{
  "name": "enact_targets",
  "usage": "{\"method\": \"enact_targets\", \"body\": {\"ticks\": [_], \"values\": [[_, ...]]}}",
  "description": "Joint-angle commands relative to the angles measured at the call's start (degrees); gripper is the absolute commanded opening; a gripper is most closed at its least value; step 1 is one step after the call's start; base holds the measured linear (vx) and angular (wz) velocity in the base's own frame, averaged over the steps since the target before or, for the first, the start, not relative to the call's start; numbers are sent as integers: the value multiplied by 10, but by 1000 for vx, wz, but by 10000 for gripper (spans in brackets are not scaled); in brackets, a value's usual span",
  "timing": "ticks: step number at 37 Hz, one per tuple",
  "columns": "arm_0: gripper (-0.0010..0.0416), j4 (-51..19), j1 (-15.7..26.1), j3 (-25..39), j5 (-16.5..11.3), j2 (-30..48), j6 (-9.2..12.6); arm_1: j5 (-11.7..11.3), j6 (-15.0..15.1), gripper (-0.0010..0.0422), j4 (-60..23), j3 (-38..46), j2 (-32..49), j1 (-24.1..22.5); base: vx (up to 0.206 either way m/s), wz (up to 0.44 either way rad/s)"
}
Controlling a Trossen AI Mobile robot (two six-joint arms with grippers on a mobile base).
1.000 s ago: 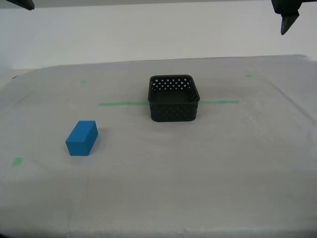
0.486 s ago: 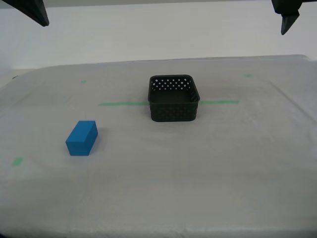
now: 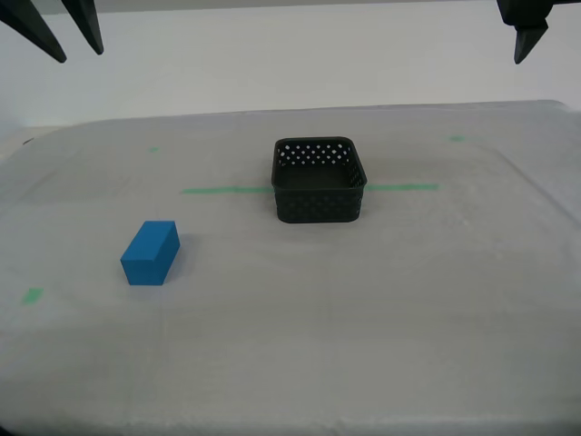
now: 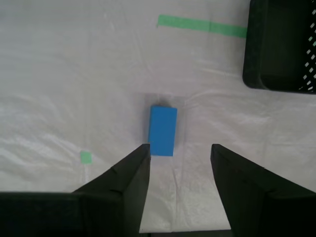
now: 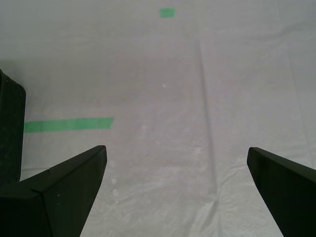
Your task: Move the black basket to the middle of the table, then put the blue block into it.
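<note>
The blue block [image 3: 150, 252] lies on the table [image 3: 381, 309] toward the exterior view's left. In the second wrist view the blue block [image 4: 163, 131] shows just beyond the fingertips of my second gripper [image 4: 180, 148], which is open and empty. That same gripper [image 3: 80, 53] hangs high at the exterior view's top left, well above the block. The black basket [image 3: 318, 207] stands empty on the green tape line, and its corner [image 4: 281, 44] also shows in the second wrist view. My first gripper [image 5: 176, 149] is open and empty, high at the exterior view's top right [image 3: 522, 47], with the basket's edge [image 5: 10, 133] beside it.
A green tape line [image 3: 227, 190] runs across the table under the basket. Small green tape bits [image 3: 33, 295] mark the cloth near the exterior view's left edge and farther back [image 3: 456, 138]. The table's front edge runs along the bottom of the exterior view.
My second gripper has come down and further into the exterior view at its top left. The first gripper, the block and the basket have not moved.
</note>
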Motion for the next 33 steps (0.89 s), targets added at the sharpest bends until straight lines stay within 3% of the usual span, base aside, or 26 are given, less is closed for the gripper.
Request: {"method": "enact_targets", "body": {"ticks": [1, 23, 28, 33], "values": [[399, 0, 0, 0, 2, 0, 1, -1, -2, 196, -19, 0, 0, -1, 0, 0], [399, 0, 0, 0, 2, 0, 1, -1, 0, 403, -60, -1, 0, -2, 0, 0], [398, 0, 0, 0, 2, 0, 1, -1, 2, 384, -61, -1, 12, -5, 0, 0], [398, 0, 0, 0, 2, 0, 1, 9, 9, 393, -61, -1, 33, -10, 0, 0]]}}
